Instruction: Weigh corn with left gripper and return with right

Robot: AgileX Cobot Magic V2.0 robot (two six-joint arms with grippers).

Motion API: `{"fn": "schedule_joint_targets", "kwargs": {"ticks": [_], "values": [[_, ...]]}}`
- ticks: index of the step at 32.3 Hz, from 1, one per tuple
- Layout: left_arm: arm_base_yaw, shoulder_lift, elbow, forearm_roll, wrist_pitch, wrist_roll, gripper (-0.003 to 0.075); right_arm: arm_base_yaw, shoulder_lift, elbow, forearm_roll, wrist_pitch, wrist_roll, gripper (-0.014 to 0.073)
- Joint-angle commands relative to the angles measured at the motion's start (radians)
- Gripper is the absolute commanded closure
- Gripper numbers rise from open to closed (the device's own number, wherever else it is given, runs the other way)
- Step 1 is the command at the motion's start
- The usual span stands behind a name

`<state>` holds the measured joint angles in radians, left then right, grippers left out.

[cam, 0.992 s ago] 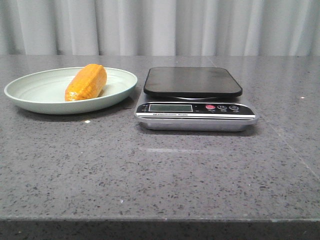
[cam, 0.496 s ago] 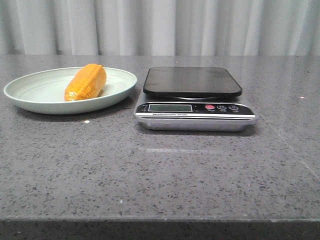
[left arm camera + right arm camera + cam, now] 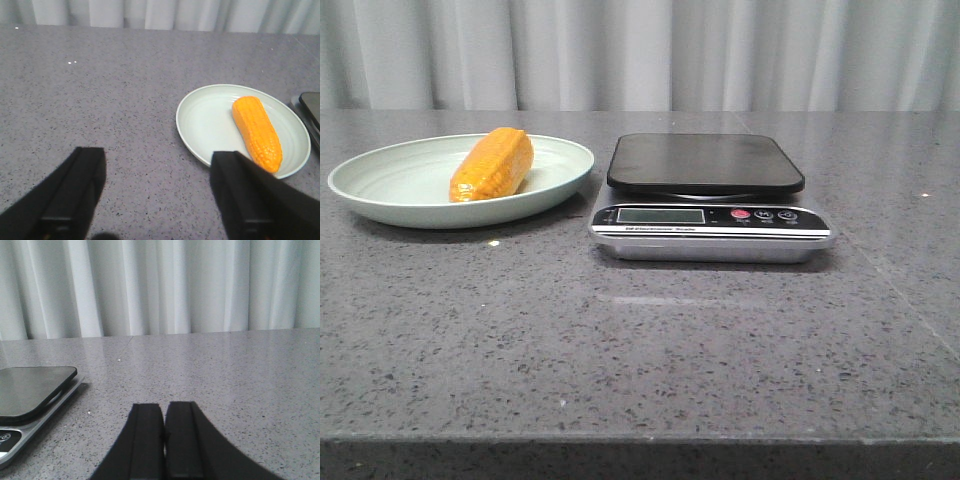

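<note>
The left gripper (image 3: 157,195) has its jaws spread wide over the tabletop (image 3: 100,100); the right gripper (image 3: 164,440) jaws are pressed together. The corn (image 3: 492,164) has not moved from the plate (image 3: 390,185), and the scale (image 3: 705,165) has stayed bare, so weighing is not yet begun.

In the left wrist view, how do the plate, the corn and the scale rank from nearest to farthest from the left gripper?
From the open left gripper:
1. Plate, its rim nearest the fingers.
2. Corn, lying toward the plate's right side.
3. Scale, beyond the plate, at the frame edge.
</note>
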<state>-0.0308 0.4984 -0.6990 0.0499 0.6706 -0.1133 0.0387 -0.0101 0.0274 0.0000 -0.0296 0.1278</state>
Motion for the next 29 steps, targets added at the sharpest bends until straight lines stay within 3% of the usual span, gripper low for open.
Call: {"fn": "schedule_joint_targets", "kwargs": {"ticks": [1, 9, 16, 22, 29], "values": [[-0.022, 0.08, -0.073, -0.013, -0.038, 0.008, 0.0079, -0.006, -0.018, -0.008, -0.006, -0.081, -0.009, 0.0431], [-0.097, 0.321, -0.239, -0.087, 0.006, 0.01, 0.008, -0.006, -0.018, -0.008, -0.006, -0.081, -0.009, 0.0431], [-0.258, 0.574, -0.443, -0.07, 0.068, 0.006, 0.008, -0.006, -0.018, -0.008, -0.006, -0.081, -0.009, 0.0431], [-0.34, 0.807, -0.594, 0.075, 0.123, -0.175, 0.0081, -0.006, -0.018, -0.008, -0.006, -0.081, -0.009, 0.0431], [-0.354, 1.031, -0.743, 0.068, 0.208, -0.248, 0.0082, -0.006, -0.018, -0.008, -0.006, -0.081, -0.009, 0.0431]]}}
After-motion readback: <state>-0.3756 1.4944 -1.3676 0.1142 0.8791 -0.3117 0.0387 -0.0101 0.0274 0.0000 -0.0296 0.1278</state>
